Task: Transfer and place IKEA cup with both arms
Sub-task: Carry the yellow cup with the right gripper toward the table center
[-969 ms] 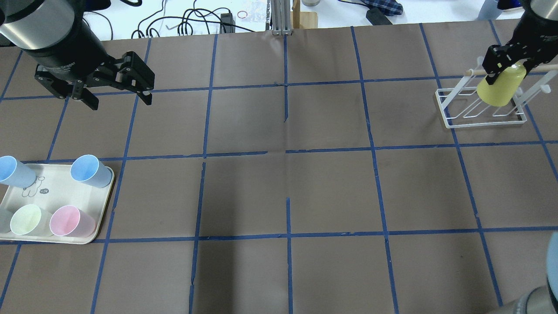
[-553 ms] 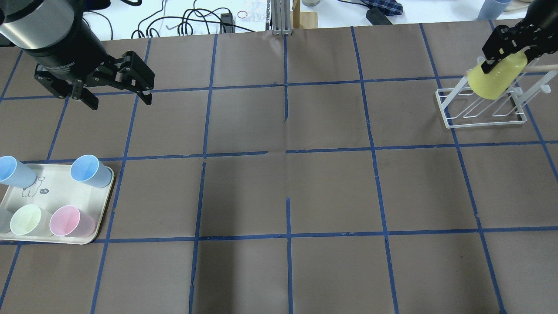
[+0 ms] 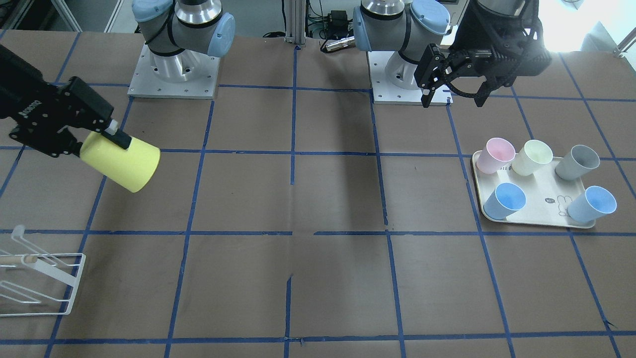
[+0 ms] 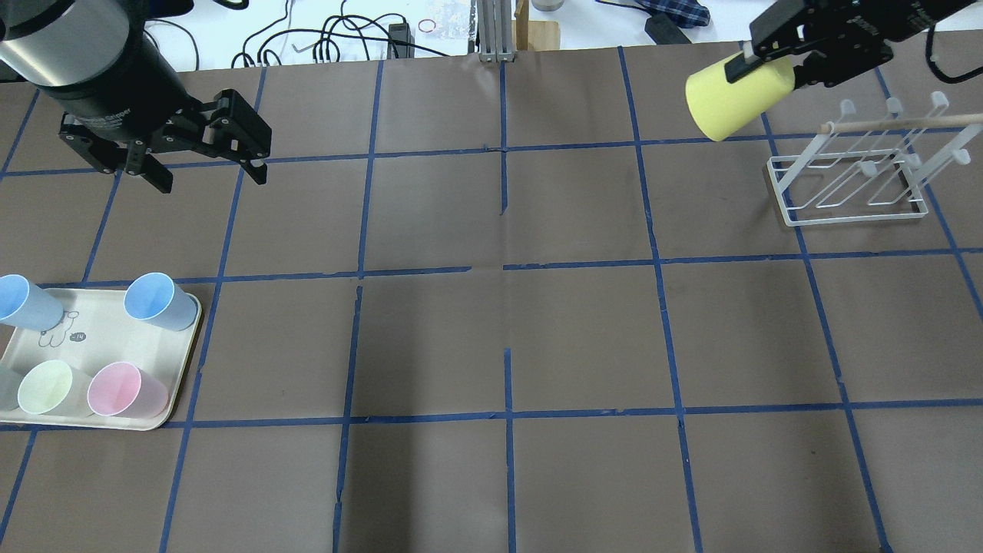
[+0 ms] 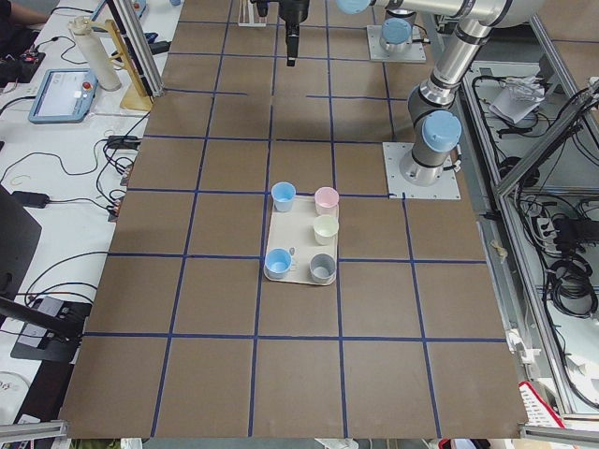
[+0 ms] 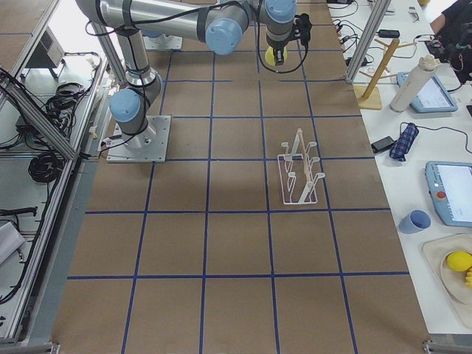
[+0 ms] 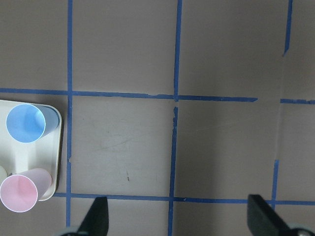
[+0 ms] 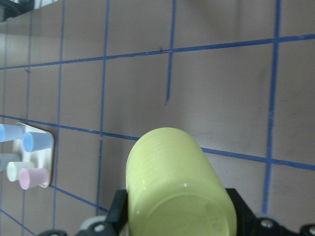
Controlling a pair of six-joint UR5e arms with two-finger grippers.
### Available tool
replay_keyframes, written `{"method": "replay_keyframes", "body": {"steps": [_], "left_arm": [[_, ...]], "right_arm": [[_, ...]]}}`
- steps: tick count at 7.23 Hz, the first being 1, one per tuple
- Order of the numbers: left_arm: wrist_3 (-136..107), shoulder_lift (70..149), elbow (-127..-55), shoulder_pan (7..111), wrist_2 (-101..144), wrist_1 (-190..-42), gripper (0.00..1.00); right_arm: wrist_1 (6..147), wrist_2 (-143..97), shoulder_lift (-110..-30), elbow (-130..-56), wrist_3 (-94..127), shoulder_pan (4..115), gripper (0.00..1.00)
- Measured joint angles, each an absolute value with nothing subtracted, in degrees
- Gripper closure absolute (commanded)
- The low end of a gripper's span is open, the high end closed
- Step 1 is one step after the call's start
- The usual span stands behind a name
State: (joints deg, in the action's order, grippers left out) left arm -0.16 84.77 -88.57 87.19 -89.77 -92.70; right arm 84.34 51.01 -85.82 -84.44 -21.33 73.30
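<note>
Cup [image 4: 722, 104] (smooth lemon-yellow plastic, tapered) lies sideways, clamped in right jaws; left jaws gape.

The worktop [image 4: 584, 322] is covered in dull brown paper, squared off by blue tape lines [image 4: 430, 417]. Seen from overhead, a white bench [image 4: 215, 42] runs along its twelve o'clock edge, strewn with black cables [image 4: 338, 34], with an aluminium post [image 4: 491, 31] rising at the middle. In the exterior right view that bench sits at three o'clock, carrying a wooden stand [image 6: 376, 70], a pale roll [image 6: 417, 81], a folded plaid cloth [image 6: 400, 141], a screened tablet [image 6: 451, 193] and a blue mug [image 6: 415, 220]. Aluminium framing [image 6: 37, 110] stands at nine o'clock there. Hard white light [image 3: 571, 20] glares at one o'clock in the front-facing view
</note>
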Motion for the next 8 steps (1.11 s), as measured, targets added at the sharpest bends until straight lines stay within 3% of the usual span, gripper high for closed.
{"method": "replay_keyframes", "body": {"steps": [5, 8], "left_arm": [[1.9, 84.6, -88.2, 85.7, -88.5, -93.1, 0.00], [9.5, 84.1, -87.6, 77.2, -76.1, -98.0, 0.00]], "right_arm": [[83.6, 24.2, -87.9, -87.1, -14.7, 82.0, 0.66], [83.4, 15.7, -91.1, -92.9, -8.2, 83.8, 0.66]]}}
